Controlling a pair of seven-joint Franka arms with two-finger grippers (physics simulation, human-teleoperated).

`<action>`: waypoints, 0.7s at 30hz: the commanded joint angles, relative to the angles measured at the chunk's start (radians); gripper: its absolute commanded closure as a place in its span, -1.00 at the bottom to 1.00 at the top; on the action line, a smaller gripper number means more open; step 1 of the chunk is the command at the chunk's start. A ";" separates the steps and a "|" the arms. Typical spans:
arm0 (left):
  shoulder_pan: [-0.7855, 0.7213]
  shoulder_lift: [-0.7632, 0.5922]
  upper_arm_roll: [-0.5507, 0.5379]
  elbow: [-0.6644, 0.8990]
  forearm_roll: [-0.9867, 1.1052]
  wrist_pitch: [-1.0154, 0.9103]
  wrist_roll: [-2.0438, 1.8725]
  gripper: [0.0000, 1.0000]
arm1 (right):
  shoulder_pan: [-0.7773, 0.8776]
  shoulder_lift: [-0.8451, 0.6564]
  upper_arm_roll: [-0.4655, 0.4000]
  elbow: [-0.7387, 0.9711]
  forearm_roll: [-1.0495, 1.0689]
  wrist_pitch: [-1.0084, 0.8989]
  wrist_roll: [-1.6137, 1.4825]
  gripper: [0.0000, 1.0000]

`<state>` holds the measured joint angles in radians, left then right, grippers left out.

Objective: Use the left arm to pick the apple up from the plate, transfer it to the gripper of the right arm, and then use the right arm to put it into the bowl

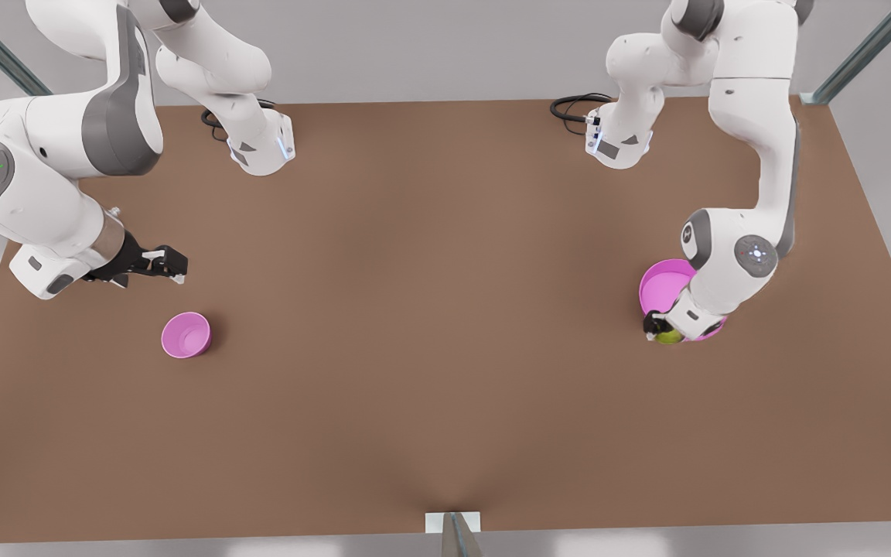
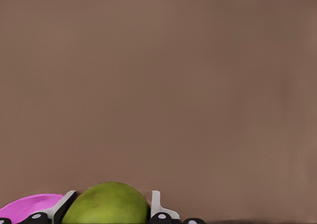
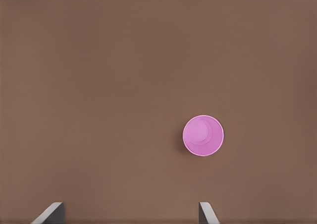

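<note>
The yellow-green apple (image 1: 670,336) is at the near rim of the magenta plate (image 1: 662,282), on the front view's right. My left gripper (image 1: 662,329) reaches down over it. In the left wrist view its fingers (image 2: 156,204) press both sides of the apple (image 2: 106,204), with the plate (image 2: 29,204) beside it. My right gripper (image 1: 173,265) hangs open on the front view's left, a little behind the small pink bowl (image 1: 186,335). The right wrist view looks down on the bowl (image 3: 203,135), with the open gripper (image 3: 131,209) wide apart above bare table.
Both arm bases (image 1: 260,151) stand at the back of the brown table (image 1: 445,309), each with a black cable (image 1: 573,108). A metal post (image 1: 457,534) sits at the table's near edge. A wide stretch of table separates bowl and plate.
</note>
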<state>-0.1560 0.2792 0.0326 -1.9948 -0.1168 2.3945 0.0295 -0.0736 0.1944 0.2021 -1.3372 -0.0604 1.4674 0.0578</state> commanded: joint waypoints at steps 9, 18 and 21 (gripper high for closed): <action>-0.106 0.138 -0.240 0.274 -0.583 -0.114 0.354 -0.33 | 0.000 -0.001 0.000 0.001 0.001 -0.001 0.000 -1.00; -0.208 0.288 -0.276 0.350 -1.253 0.075 1.470 -0.32 | 0.009 0.029 0.057 0.004 0.005 0.048 -0.013 -1.00; -0.206 0.405 -0.338 0.467 -1.391 0.075 1.723 -0.25 | 0.011 0.040 0.166 0.016 0.007 0.077 0.002 -1.00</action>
<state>-0.3621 0.6770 -0.2970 -1.5324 -1.3518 2.4280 0.6527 -0.0611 0.2327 0.3467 -1.3228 -0.0428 1.5062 0.0572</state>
